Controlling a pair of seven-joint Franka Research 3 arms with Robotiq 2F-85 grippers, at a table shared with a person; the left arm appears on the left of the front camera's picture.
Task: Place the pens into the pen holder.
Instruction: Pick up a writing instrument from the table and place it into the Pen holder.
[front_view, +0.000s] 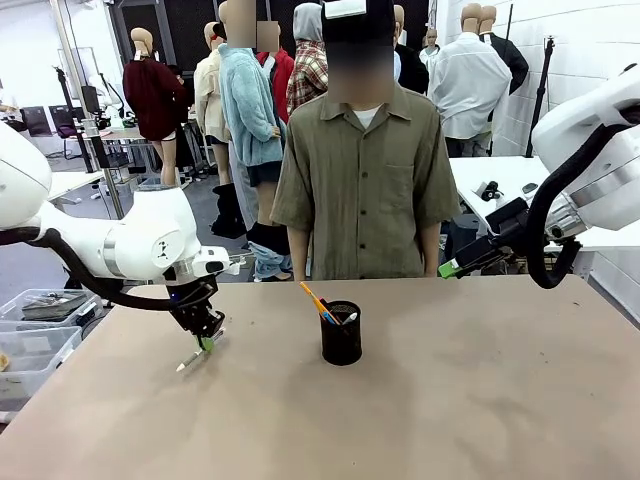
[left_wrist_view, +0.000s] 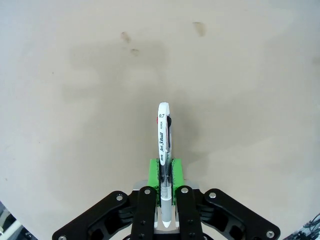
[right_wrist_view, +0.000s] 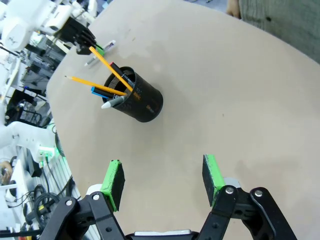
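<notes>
A white-silver pen (left_wrist_view: 164, 142) is clamped between the green pads of my left gripper (left_wrist_view: 165, 172), its printed barrel pointing away from the wrist. My left gripper (front_view: 207, 337) is low over the table's left side with that pen (front_view: 190, 359) sticking out toward the front edge; I cannot tell whether the pen touches the table. The black mesh pen holder (front_view: 341, 334) stands upright mid-table with an orange pen (front_view: 311, 297) and others leaning in it. My right gripper (right_wrist_view: 162, 182) hangs open and empty above the table, well clear of the pen holder (right_wrist_view: 139, 101).
A person in an olive shirt (front_view: 365, 180) stands at the table's far edge, hands out of sight. Plastic bins (front_view: 35, 350) sit off the table's left edge. The brown tabletop (front_view: 450, 400) is bare around the holder.
</notes>
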